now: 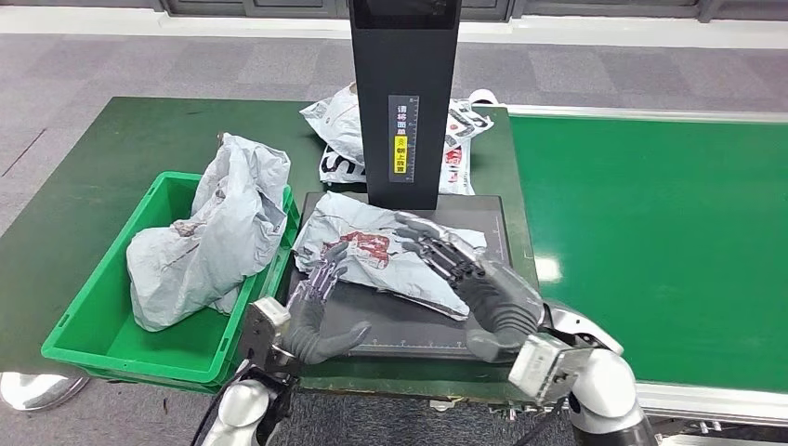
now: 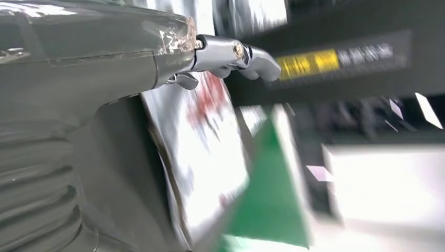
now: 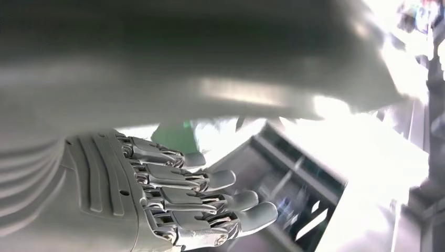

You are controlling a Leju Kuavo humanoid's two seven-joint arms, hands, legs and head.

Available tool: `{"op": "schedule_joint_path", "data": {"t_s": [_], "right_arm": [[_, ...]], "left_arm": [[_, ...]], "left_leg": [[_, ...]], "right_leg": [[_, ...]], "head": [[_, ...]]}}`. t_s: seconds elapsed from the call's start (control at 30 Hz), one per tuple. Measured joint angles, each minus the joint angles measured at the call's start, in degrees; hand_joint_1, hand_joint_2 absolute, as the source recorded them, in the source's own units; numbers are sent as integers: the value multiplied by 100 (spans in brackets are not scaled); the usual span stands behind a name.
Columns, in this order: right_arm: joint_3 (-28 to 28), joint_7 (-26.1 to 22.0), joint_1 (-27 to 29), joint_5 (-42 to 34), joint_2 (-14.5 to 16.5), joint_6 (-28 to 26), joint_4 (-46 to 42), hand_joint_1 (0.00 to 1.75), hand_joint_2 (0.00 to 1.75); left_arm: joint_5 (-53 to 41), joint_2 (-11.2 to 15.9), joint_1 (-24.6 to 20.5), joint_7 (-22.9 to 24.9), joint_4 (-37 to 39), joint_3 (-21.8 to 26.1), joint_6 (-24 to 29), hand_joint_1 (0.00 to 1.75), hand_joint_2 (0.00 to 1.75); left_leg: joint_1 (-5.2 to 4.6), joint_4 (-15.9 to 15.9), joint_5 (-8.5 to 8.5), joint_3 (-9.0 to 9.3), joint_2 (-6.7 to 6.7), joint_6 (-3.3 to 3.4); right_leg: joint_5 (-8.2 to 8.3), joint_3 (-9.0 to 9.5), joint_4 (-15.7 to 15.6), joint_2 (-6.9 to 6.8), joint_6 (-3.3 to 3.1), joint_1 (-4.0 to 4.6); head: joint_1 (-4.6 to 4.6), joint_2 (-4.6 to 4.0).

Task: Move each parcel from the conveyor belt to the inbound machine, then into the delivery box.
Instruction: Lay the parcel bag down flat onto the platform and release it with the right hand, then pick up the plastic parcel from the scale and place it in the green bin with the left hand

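Note:
A crumpled white parcel (image 1: 372, 246) with red print lies flat on the black platform of the inbound machine (image 1: 409, 325), in front of its black column (image 1: 402, 93). My left hand (image 1: 311, 321) is held in the air above the parcel's left part, thumb spread out over the platform. My right hand (image 1: 483, 288) is raised in the air in front of the parcel's right part, thumb apart at the platform's front. In the left wrist view a finger (image 2: 236, 55) reaches over the parcel (image 2: 204, 152). The right wrist view has my right hand (image 3: 157, 194) with fingers straight and apart.
The green delivery box (image 1: 102, 279) stands left of the machine, holding grey parcels (image 1: 214, 232). Another white parcel (image 1: 334, 130) lies behind the column. The green conveyor belt (image 1: 650, 232) runs along the right. Grey floor lies beyond the green table.

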Motion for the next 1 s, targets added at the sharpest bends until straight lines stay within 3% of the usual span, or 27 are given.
{"op": "schedule_joint_path", "data": {"t_s": [0.1,0.2,0.33,0.57,0.87,1.0], "right_arm": [[-367,137,250,126,152,-184,-187,0,175],[-520,371,411,327,320,-543,-241,0,175],[-559,593,453,405,601,-778,-238,0,175],[-638,878,451,555,874,-1123,-229,0,175],[-771,1153,529,909,1238,-1733,-213,0,175],[-774,1117,661,929,1282,-1801,-253,0,175]], "left_arm": [[-1186,0,-85,130,19,-69,843,0,175],[-3061,-5,-327,575,58,-286,1521,0,175],[-4653,-110,-1073,1080,589,-700,1617,0,175],[-5168,-207,-1739,1250,1424,-1033,1541,0,175],[-5561,-515,-3088,1479,4002,-1390,1300,0,175],[-5592,-553,-3442,1567,4777,-1431,1290,0,175]], "left_leg": [[0,0,1,1,0,0],[0,1,4,0,-1,1],[0,1,11,1,-1,1],[-2,2,11,3,3,0],[-2,2,12,3,6,0],[-2,1,12,3,9,0]], "right_leg": [[0,0,0,0,0,0],[2,0,0,-2,0,0],[9,5,0,-6,2,0],[10,2,0,-2,2,-2],[11,1,0,2,2,-2],[11,0,0,4,2,-2]], "head": [[0,0],[0,0],[0,0],[-1,0],[1,0],[0,0]]}}
